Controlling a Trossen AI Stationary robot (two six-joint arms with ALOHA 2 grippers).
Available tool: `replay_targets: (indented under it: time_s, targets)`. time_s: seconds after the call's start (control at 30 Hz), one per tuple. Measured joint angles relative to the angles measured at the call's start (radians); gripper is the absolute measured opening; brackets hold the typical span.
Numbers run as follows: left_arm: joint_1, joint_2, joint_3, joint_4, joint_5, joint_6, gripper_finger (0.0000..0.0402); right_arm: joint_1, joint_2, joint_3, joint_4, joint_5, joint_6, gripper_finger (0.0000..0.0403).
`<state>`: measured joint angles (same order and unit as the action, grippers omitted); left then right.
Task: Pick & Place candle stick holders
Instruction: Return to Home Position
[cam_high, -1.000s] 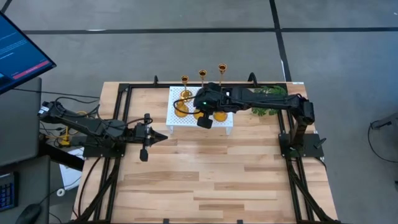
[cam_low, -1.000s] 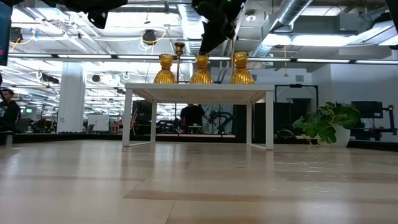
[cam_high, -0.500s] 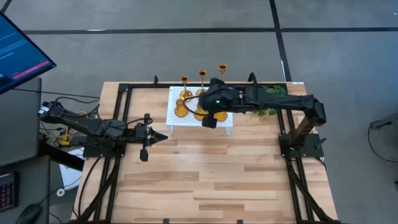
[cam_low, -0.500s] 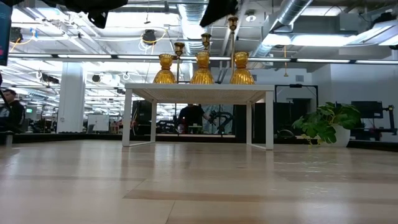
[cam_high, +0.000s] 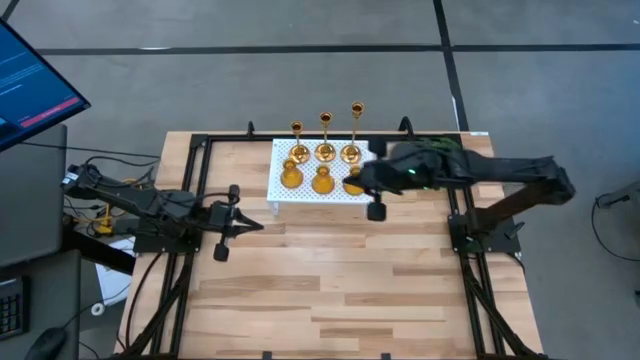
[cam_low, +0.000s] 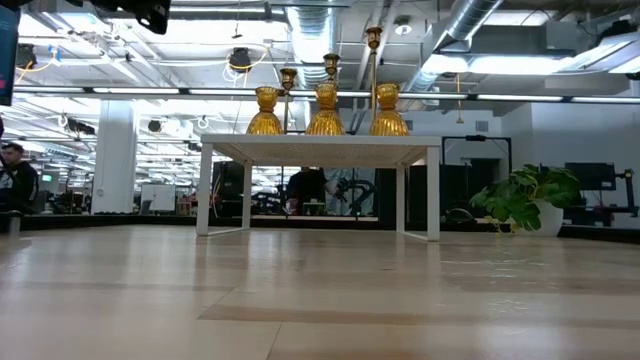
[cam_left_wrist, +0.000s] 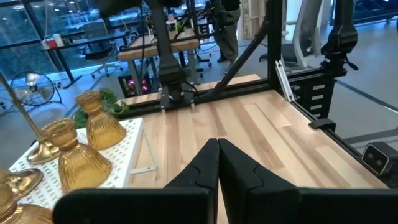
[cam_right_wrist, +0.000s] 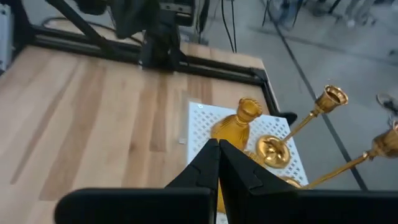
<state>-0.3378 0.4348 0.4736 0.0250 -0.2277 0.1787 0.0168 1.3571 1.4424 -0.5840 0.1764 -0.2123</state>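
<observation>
From my station I see all six candle stick holders (cam_high: 322, 181) standing upright on the small white perforated shelf (cam_high: 305, 193) at the far side of the wooden table (cam_high: 330, 290). The three tall stemmed holders (cam_high: 325, 150) make the back row and the three squat cone-shaped holders (cam_high: 291, 177) the front row, each squat one just in front of a stem. In the low view the squat ones line up evenly along the shelf top, and the stems behind them step up in height toward the picture's right. The right gripper (cam_right_wrist: 217, 144) hangs over the right end of the shelf, near the last squat holder. Its two fingers are pressed together and hold nothing, and no holder touches them. The right arm reaches in from the table's right side, passing over a green plant sprig (cam_high: 438, 148) that lies just beside the shelf. The left gripper (cam_left_wrist: 217, 142) waits high over the bare wood on the left side, well apart from the shelf. It points toward the middle of the table with its fingers likewise closed on nothing. Beyond the table, a person (cam_low: 14, 175) shows at the far left of the room
</observation>
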Motion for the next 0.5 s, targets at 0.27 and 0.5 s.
replay_targets:
  time_s: [0.27, 0.5]
  targets:
    - [0.0, -0.01, 0.0, -0.01, 0.0, -0.003, 0.0007, 0.053, -0.331, -0.422, 0.249, -0.027, 0.053, 0.0]
    - [0.0, -0.008, 0.0, -0.01, 0.0, -0.001, 0.0007, 0.146, -0.595, -0.666, 0.406, 0.031, 0.074, 0.0]
